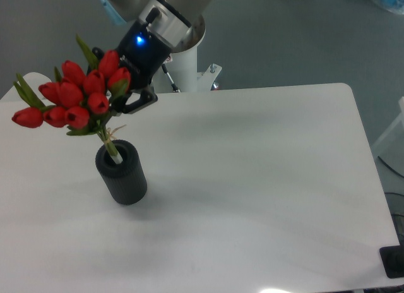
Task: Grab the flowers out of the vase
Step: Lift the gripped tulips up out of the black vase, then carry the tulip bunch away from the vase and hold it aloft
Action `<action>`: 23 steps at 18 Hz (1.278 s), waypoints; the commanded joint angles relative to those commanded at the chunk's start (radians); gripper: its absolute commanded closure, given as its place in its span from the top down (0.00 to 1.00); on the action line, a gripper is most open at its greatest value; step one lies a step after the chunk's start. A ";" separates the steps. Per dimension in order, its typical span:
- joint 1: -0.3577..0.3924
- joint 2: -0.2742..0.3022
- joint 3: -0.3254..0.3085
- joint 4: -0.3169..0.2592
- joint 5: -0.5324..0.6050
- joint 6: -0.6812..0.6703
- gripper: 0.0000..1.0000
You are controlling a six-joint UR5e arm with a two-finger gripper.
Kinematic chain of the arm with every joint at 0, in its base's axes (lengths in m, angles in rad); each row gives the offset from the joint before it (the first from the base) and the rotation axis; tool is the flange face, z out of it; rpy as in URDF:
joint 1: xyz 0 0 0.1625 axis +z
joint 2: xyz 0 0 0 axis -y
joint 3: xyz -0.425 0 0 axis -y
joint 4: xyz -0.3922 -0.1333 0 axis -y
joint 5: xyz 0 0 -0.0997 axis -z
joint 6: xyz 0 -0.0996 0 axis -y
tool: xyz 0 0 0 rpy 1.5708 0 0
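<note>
The black two-finger end effector [120, 97] is clamped on the tied bunch of red tulip buds with green leaves [72, 100], held above the short dark ribbed cylinder vase [121, 173] on the white surface [265, 179], pale stem ends just inside its rim.

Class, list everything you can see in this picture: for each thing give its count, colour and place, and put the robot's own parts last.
flowers: one bunch, red buds with green leaves, raised above the vase, pale stem ends still in its mouth
vase: one, dark grey-black, upright on the table's left part
table: one, white, fills most of the view
black object: one, at the table's lower right edge, cut off by the frame
floor: grey, behind the table
arm: one, grey with light blue caps, upper left
tool: one, black, blue light lit, shut on the bunch
</note>
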 joint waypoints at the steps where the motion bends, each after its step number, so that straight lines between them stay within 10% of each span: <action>1: 0.000 0.003 0.009 -0.002 0.000 -0.018 0.40; 9: 0.038 0.008 0.046 0.009 0.000 -0.051 0.40; 23: 0.322 -0.112 0.084 0.014 0.015 0.201 0.38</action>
